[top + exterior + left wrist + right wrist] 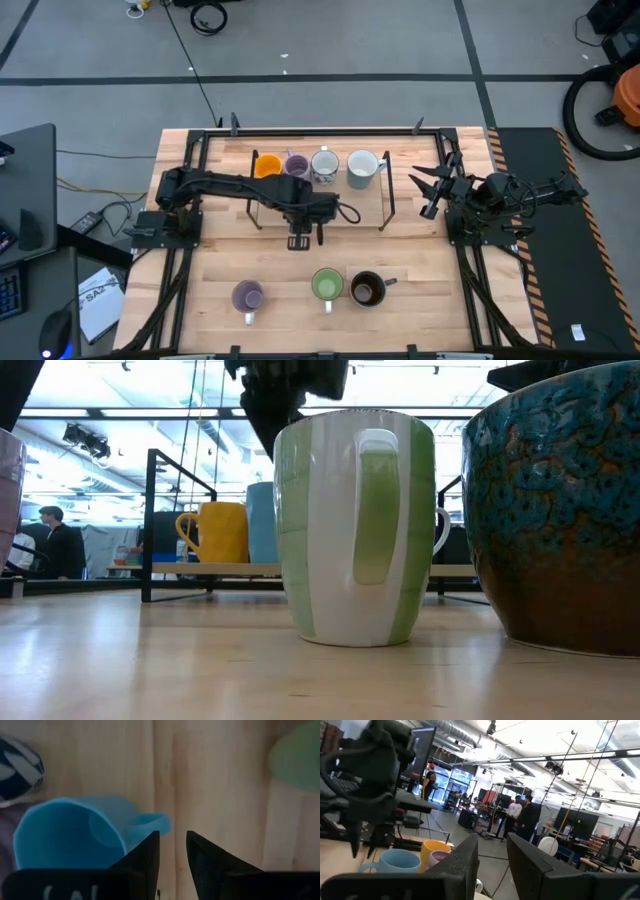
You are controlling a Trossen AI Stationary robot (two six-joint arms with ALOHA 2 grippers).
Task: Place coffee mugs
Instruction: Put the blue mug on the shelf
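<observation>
Blue mug [70, 834] beside left gripper [173, 851] (fingers parted).

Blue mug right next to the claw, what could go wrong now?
1. The left claw is open with nothing in it, just beside the blue mug's handle. If it comes down off target, a finger could hit the handle and push or tip the mug.
2. The patterned mug sits close to the blue mug. A shove might knock the two together.
</observation>
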